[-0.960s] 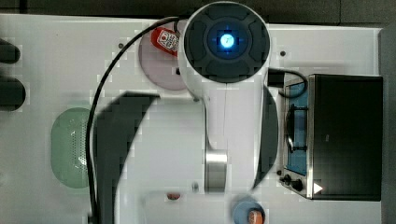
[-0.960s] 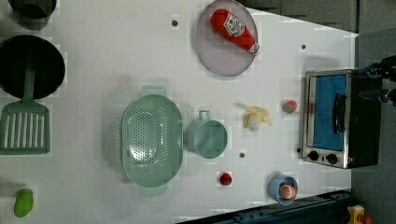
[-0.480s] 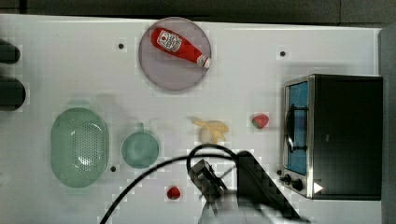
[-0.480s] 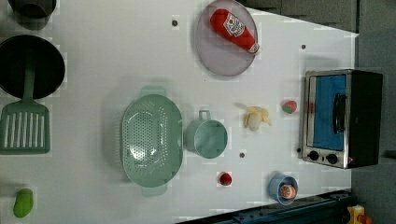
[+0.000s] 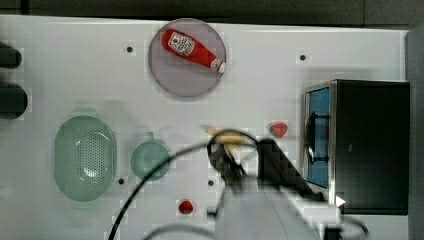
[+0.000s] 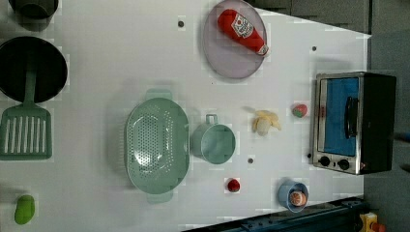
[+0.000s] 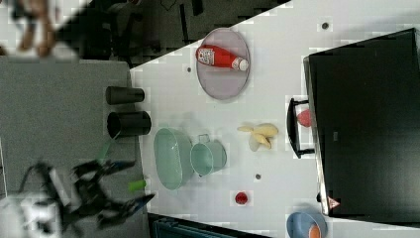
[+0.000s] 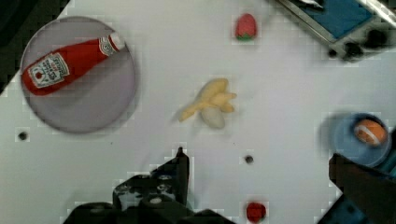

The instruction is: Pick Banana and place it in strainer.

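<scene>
The banana [image 6: 265, 123] is pale yellow and lumpy. It lies on the white table between the green cup [image 6: 215, 143] and the toaster oven [image 6: 350, 123]. In the top view my gripper [image 5: 227, 160] reaches in from the bottom edge, just below the banana [image 5: 227, 136] and partly over it. In the wrist view the banana [image 8: 210, 105] lies apart from one dark finger [image 8: 181, 163], and nothing is held. The jaws look open. The mint-green strainer [image 5: 85, 157] stands empty at the top view's left, beyond the cup [image 5: 150, 160].
A ketchup bottle [image 5: 192, 49] lies on a grey plate [image 5: 172, 80]. One strawberry [image 5: 278, 129] sits by the oven [image 5: 367, 145] and another [image 5: 186, 206] near the front edge. The left view shows a blue bowl [image 6: 292, 193], a spatula [image 6: 25, 133] and a black pan [image 6: 31, 67].
In the top view the arm swung away from the middle of the table to the bottom edge, then came up towards the banana. No object has moved.
</scene>
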